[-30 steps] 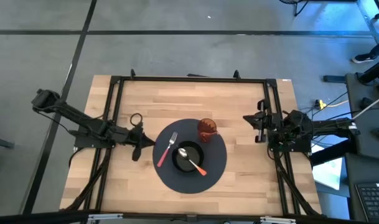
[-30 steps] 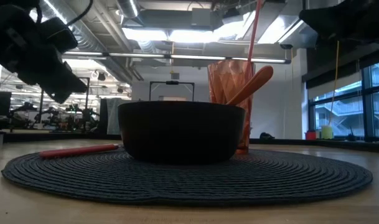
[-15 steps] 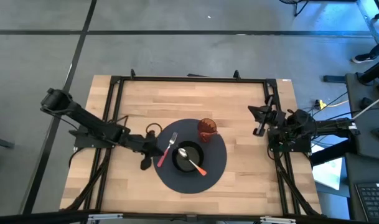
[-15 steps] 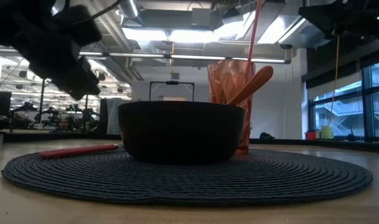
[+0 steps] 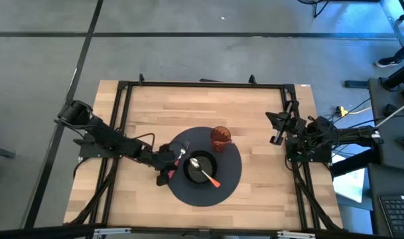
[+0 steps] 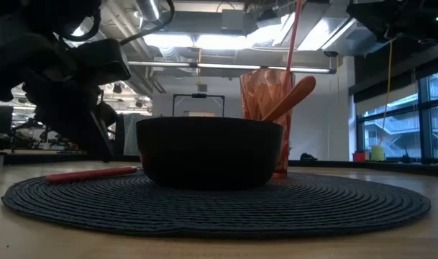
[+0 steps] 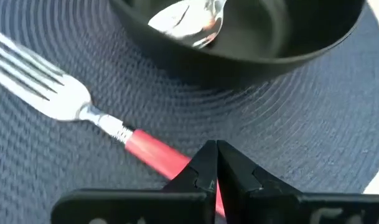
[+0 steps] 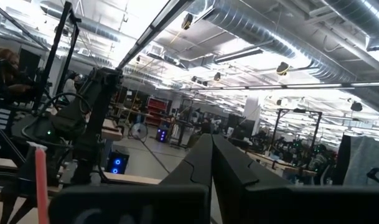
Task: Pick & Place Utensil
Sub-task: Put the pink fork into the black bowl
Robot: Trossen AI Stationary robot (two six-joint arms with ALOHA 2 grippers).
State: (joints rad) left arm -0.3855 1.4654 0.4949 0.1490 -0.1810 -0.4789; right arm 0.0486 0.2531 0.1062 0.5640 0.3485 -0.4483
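The left gripper (image 7: 215,163), fingertips pressed together, is seen over the red-handled metal fork (image 7: 83,112) at centre frame, beside the black bowl (image 7: 301,43). The right gripper (image 8: 211,148), also pressed together, is held at right.

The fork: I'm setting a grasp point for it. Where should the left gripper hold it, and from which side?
Probably the red handle of the fork, from above with the fingers straddling it. It lies flat on the placemat beside the bowl, clear all round. The left gripper, shut, hangs over it.
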